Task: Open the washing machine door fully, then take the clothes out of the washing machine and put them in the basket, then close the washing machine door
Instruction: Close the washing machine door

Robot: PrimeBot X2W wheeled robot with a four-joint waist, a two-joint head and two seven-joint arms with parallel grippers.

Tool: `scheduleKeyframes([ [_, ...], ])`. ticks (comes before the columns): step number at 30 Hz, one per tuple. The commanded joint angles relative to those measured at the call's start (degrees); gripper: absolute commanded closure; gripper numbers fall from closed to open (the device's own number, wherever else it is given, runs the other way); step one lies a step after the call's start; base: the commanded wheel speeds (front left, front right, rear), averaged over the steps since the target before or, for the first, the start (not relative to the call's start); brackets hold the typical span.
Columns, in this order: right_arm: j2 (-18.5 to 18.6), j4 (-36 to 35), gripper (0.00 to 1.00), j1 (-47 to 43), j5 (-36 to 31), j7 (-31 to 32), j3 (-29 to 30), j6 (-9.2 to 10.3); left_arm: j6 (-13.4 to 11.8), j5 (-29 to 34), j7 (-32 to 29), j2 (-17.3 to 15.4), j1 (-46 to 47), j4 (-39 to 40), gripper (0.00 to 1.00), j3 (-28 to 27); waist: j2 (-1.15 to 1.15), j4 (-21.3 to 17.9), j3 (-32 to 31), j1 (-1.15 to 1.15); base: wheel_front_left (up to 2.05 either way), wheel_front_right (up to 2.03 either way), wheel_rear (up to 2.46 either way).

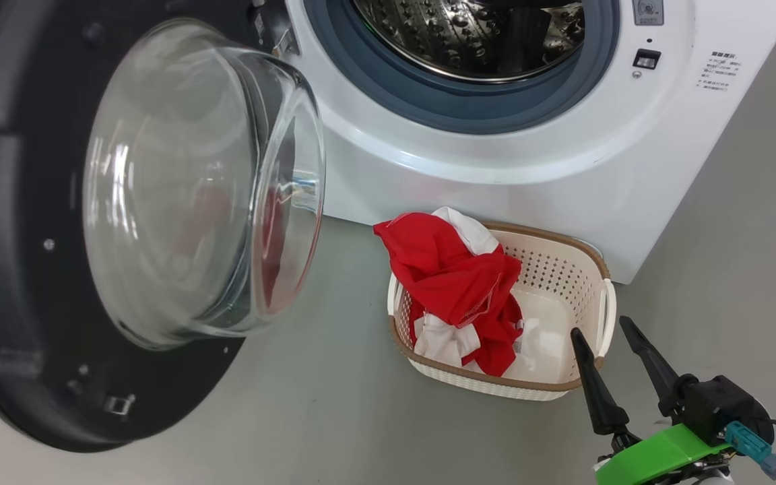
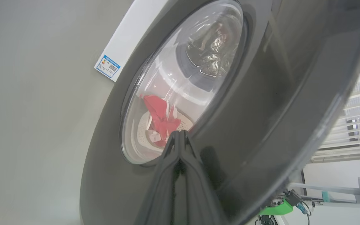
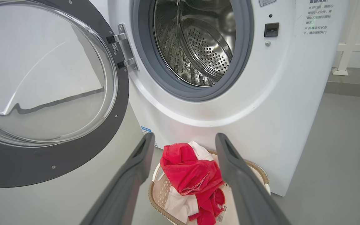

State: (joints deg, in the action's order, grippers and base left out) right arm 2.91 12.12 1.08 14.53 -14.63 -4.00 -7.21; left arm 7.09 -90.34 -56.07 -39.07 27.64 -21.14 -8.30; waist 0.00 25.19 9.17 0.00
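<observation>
At the foot of the big white front-loading washing machine (image 1: 496,168), the small cream perforated plastic basket (image 1: 556,276) holds the bright red and white fabric clothes (image 1: 455,269), heaped up over its rim on the machine's hinge side. What shows of the machine's steel drum (image 3: 198,40) looks empty, so I judge that closing up is the step in hand.

The large round door with the glossy black rim and bulging clear glass bowl (image 1: 192,188) stands swung well out from the machine. The left gripper (image 2: 180,132) is at the door's outer face, near the window's edge, its jaws pressed together on nothing. Whether it touches the door I cannot tell. The right gripper (image 1: 598,327) hovers by the basket's end on the machine's latch side, jaws wide and empty.

To do this well, push on the black rim rather than the glass. Push far from the hinge, follow the door's arc, and carry on until the latch seats in the machine's front. Watch that the door's lower edge passes over the heaped clothes, and leave the right arm clear of the swing.
</observation>
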Motion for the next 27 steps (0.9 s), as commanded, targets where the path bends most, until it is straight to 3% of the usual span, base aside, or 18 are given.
scheduleKeyframes([
  [1,0.0,-1.6,0.0,-0.2,0.0,-0.4,-1.1,-0.28,0.4,-0.5,-1.1,-2.8,0.3,3.0,1.0,-1.8,0.0,-0.2,-0.2,0.0,0.0,0.0,0.0],
  [14,0.0,-2.4,0.0,-0.8,0.6,-0.4,-0.2,-0.28,0.4,-1.0,-3.3,1.2,-1.0,14.1,1.0,-0.8,0.0,-1.9,-1.0,0.0,0.0,0.0,0.0],
  [27,0.0,-2.9,0.0,-0.7,0.8,-0.4,0.0,-0.28,0.4,-1.2,-2.7,7.8,0.5,20.7,1.0,1.7,0.0,-4.8,-1.0,0.0,0.0,0.0,0.0],
])
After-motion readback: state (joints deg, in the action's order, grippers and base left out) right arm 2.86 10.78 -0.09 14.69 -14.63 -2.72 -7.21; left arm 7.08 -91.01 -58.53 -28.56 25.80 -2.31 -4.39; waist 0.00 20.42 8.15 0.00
